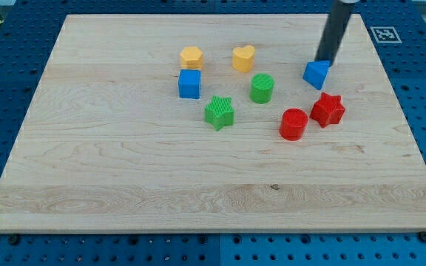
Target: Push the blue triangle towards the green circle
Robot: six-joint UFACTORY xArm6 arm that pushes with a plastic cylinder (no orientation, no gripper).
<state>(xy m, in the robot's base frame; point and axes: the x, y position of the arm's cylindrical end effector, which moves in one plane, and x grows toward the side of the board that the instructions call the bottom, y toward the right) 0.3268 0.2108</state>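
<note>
From the one camera, my tip (pixel 323 60) sits touching the top edge of the blue triangle (pixel 316 74), just above it in the view. There is no claw to open or close here, only the bare rod, holding nothing. The green circle (pixel 262 88) lies to the view's left of the tip and slightly lower. I'd shift round to the triangle's right side first, then push steadily leftward, steering clear of the red star (pixel 327 109).

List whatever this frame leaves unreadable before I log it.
- Camera view: contact between my tip and the blue triangle is unclear; they meet at the block's top edge.
- The rod runs off the view's top edge; the arm is unseen.
- The marker at the view's top right is too small to read.
</note>
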